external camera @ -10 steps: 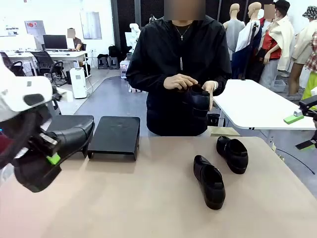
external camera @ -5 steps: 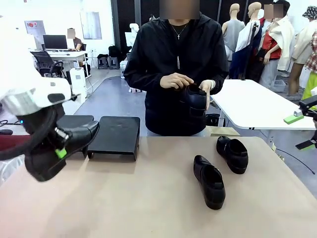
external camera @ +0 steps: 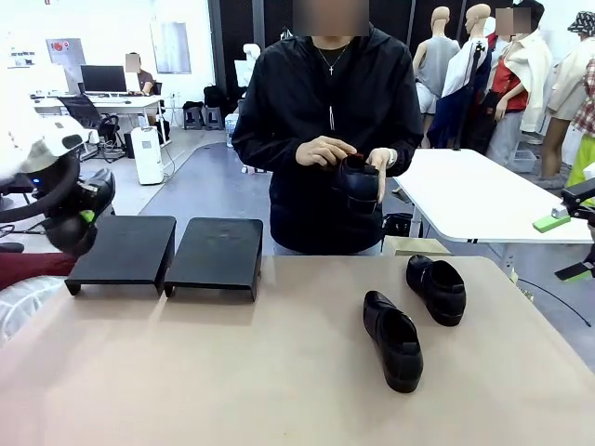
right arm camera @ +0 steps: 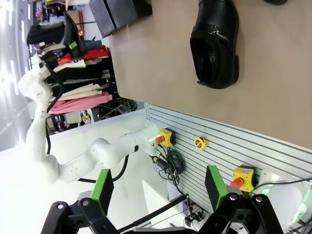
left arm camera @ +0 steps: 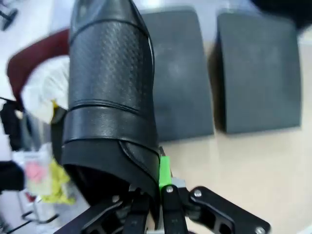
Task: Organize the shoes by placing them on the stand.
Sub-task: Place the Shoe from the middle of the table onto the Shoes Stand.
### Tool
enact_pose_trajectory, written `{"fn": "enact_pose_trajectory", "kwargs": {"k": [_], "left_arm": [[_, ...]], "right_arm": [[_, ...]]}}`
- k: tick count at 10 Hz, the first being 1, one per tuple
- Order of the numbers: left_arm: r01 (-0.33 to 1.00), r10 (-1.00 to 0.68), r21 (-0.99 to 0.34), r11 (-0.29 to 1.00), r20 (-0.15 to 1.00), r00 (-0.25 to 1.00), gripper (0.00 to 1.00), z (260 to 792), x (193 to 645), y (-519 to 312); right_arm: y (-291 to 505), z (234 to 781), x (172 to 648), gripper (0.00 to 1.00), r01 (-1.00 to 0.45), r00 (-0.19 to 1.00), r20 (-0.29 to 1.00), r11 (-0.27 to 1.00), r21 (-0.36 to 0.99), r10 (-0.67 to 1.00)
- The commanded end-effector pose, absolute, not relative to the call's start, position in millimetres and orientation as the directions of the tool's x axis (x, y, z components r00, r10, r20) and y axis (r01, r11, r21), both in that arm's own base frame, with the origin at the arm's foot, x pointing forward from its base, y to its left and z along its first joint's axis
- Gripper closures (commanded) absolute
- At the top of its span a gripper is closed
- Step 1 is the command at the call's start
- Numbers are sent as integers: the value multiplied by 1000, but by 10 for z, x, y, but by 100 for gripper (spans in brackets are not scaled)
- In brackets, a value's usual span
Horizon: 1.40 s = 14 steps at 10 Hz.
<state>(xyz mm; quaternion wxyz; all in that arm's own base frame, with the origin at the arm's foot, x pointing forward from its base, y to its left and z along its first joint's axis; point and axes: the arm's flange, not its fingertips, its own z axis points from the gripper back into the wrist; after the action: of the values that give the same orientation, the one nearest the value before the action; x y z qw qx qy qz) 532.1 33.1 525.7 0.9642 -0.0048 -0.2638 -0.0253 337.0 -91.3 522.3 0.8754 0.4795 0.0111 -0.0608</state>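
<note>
Left end effector point(left arm camera: 155, 183): pressed together on the heel rim of the held shoe point(left arm camera: 109, 92). One green pad point(left arm camera: 165, 170) lies against the outside of the heel wall, and the opposite finger reaches into the shoe's opening. The held shoe hangs in the air with its toe pointing away from the wrist. In the front view this end effector sits raised beyond the left edge of the desk point(external camera: 232, 381), just beside the stand point(external camera: 216, 251).

Stand: two matte-black units with sloping tops, side by side and almost touching, at the far left of the desk. In the left wrist view the held shoe's outline overlaps the outer edge of the left unit point(external camera: 121, 246). The right unit point(left arm camera: 258, 73) lies apart from the shoe.

Right end effector point(right arm camera: 158, 192): spread wide, with its green-padded fingers point(right arm camera: 102, 190) well apart. In the front view it sits raised at the right edge, off the desk.

Shoes on the desk: the near shoe point(external camera: 395, 342) and the far shoe point(external camera: 437, 290) stand on their soles right of centre. They are close together but not touching, and both toes point away from the robot's side. Both are well apart from the stand.

Fourth shoe point(external camera: 358, 181): held above and beyond the desk's far edge by the person point(external camera: 325, 93), with one hand point(external camera: 325, 151) over its top and the other hand point(external camera: 383, 165) at its side.
</note>
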Motion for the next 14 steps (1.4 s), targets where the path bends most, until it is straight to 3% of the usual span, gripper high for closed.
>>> {"fn": "enact_pose_trajectory", "kwargs": {"k": [1, 11, 12, 13, 14], "left_arm": [[40, -13, -28, 999, 641, 767, 100, 5129, 5496, 227], [-37, -34, 102, 994, 612, 790, 100, 4411, 5779, 316], [-33, -40, 109, 993, 600, 799, 74, 4403, 5781, 305], [-39, -45, 125, 991, 605, 795, 16, 4400, 5775, 288], [-45, -43, 127, 991, 617, 786, 0, 4400, 5772, 281]], "right_arm": [[-921, 5267, 3370, 0, 127, 991, -89, 532, 837, -96], [-921, 5267, 3370, 0, 127, 991, -89, 532, 837, -96], [-921, 5267, 3370, 0, 127, 991, -89, 532, 837, -96], [-921, 5267, 3370, 0, 127, 991, -89, 532, 837, -96], [-921, 5267, 3370, 0, 127, 991, -89, 532, 837, -96]]}}
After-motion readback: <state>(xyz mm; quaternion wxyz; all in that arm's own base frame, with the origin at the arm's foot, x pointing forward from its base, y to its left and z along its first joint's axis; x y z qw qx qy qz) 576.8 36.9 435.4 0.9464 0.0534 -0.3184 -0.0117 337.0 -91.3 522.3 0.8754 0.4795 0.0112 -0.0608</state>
